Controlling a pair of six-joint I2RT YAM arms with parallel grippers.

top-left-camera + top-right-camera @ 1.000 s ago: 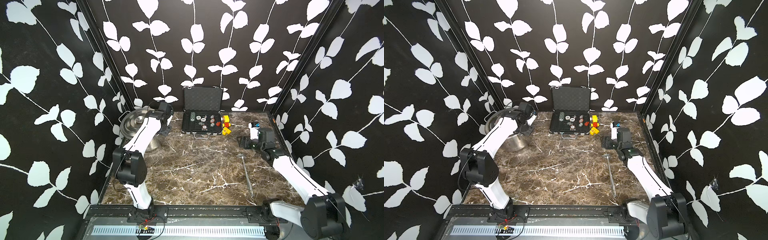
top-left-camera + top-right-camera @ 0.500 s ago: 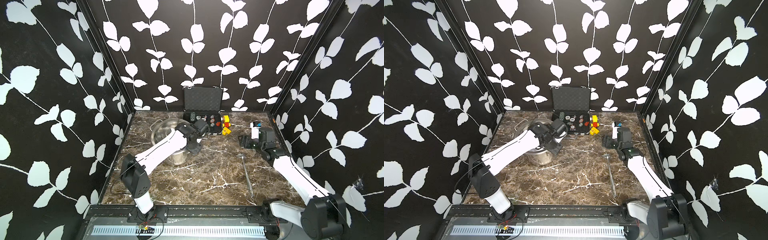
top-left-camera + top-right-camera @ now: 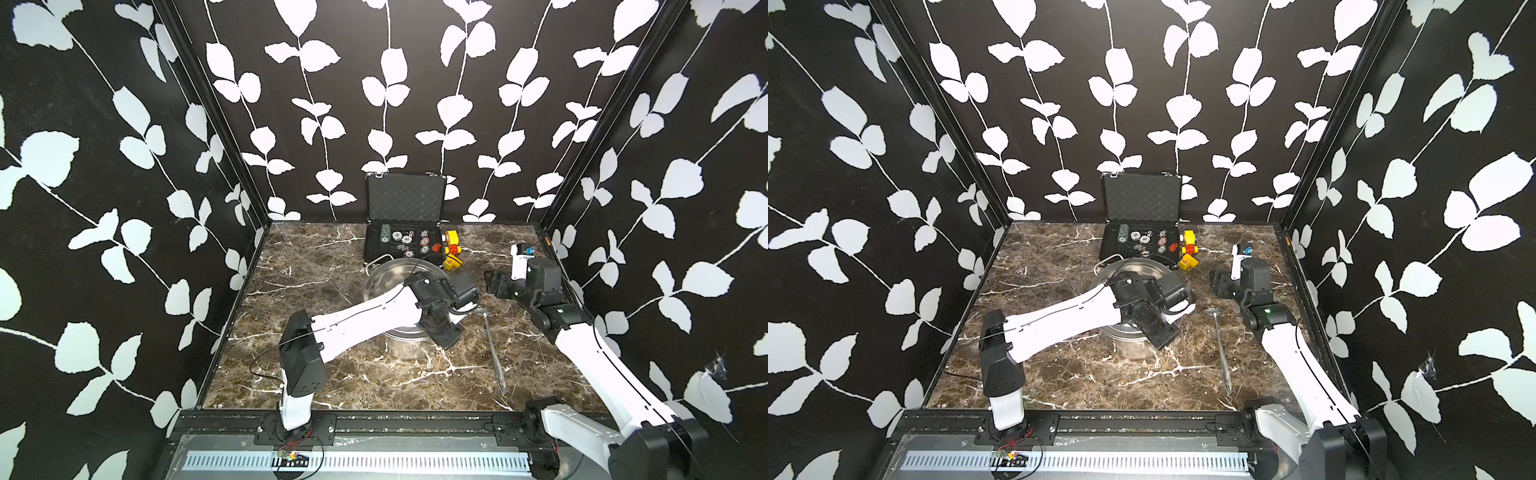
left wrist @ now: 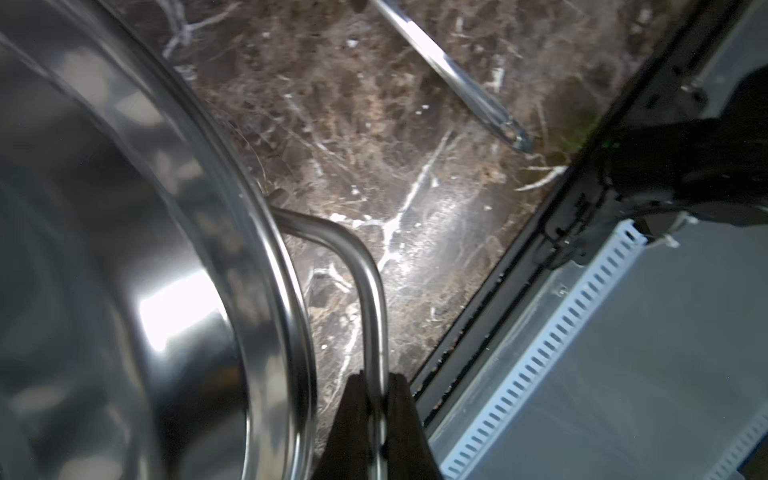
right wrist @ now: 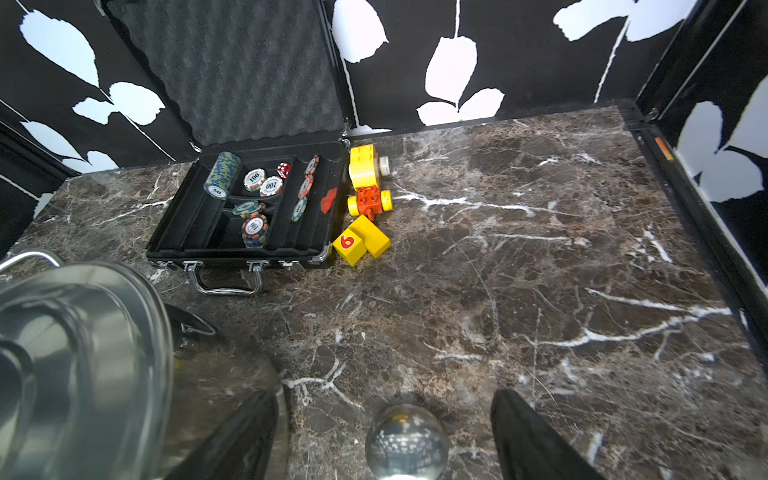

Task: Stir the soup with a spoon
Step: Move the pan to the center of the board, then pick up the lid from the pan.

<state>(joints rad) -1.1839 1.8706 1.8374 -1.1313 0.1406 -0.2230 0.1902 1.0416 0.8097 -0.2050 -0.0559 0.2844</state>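
Within the last second the left arm has swung the steel pot (image 3: 405,347) out of the counter's far left corner to its middle, where the pot's near wall shows under the arm in both top views (image 3: 1129,347). The left pincer (image 4: 376,380) is clamped tight on the pot's wire loop handle (image 4: 368,270). The pot is upright, and whether it is resting on the counter (image 3: 311,291) cannot be told.

The spoon (image 3: 493,345) has not moved. It lies flat towards the counter's right edge, its handle pointing at the near edge and its small bowl towards the far edge. The pot is now just beside that bowl rather than well apart from it.

The right pincer (image 5: 384,395) has kept its place with its jaws spread wide and empty. It hangs over the spoon's bowl (image 5: 406,440), which shows between its fingers (image 5: 536,440).

With the pot brought within the right arm's reach, letting go of it and taking off its lid looks like the next step. No stirring has begun.
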